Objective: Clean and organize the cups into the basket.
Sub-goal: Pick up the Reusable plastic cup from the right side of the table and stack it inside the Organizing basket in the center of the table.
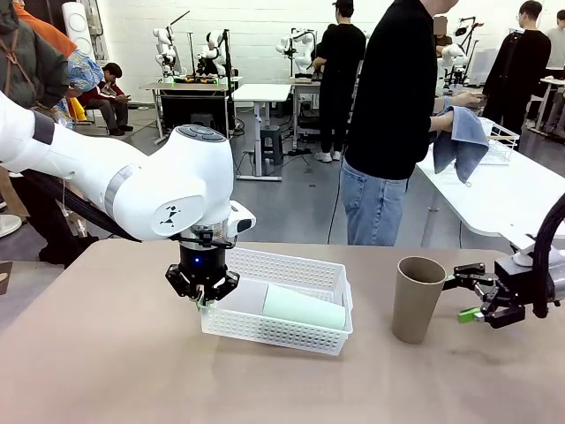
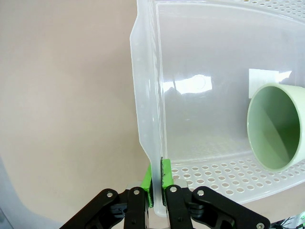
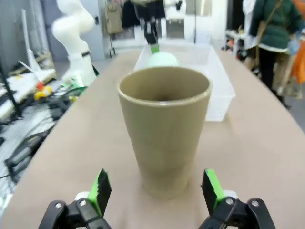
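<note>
Lower centre, the left pincer (image 1: 205, 300) is pinched tight on the white basket's (image 1: 265, 331) left wall, and the mint cup (image 1: 305, 307) lies on its side inside. Lower right, the tan cup (image 1: 418, 299) stands upright on the bench (image 1: 106, 371), with the right pincer (image 1: 464, 294) spread wide just beside it.

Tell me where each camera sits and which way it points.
Front view: fixed on the robot's side, looks across the table at a person; shows left gripper and right gripper.
Left wrist view: on the left wrist, looks down its fingers clamped on the basket rim.
Right wrist view: on the right wrist, looks past its open fingers at the tan cup.
Shared: all three show the basket and the mint cup.
</note>
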Motion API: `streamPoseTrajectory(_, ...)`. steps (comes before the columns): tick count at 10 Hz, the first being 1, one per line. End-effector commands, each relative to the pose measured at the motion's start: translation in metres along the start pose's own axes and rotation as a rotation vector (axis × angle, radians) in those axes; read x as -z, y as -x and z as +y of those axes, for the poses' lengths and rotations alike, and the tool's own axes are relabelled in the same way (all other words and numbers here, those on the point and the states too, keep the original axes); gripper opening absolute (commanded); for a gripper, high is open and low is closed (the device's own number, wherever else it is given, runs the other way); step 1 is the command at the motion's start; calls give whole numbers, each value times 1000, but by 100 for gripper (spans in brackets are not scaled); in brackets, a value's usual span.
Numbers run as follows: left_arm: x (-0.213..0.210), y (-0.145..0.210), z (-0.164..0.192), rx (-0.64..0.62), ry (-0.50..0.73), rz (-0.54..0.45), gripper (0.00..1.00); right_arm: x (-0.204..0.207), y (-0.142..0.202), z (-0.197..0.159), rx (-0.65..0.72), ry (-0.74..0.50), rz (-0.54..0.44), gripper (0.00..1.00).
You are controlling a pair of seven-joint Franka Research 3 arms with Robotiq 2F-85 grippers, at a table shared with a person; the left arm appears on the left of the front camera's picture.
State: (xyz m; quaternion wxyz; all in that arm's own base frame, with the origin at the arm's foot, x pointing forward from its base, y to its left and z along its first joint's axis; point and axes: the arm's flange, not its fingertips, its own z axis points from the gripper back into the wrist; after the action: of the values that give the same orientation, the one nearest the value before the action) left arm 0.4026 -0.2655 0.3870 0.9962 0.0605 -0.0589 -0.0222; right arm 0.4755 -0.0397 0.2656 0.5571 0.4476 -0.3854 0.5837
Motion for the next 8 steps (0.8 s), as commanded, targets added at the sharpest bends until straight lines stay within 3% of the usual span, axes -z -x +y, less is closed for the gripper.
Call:
streamPoseTrajectory(1, 0, 2, 2, 6, -6, -9, 0, 13, 8, -15, 25, 27, 2, 100)
streamPoseTrajectory(8, 0, 2, 2, 6, -6, -9, 0, 67, 15, -32, 63, -76, -20, 100)
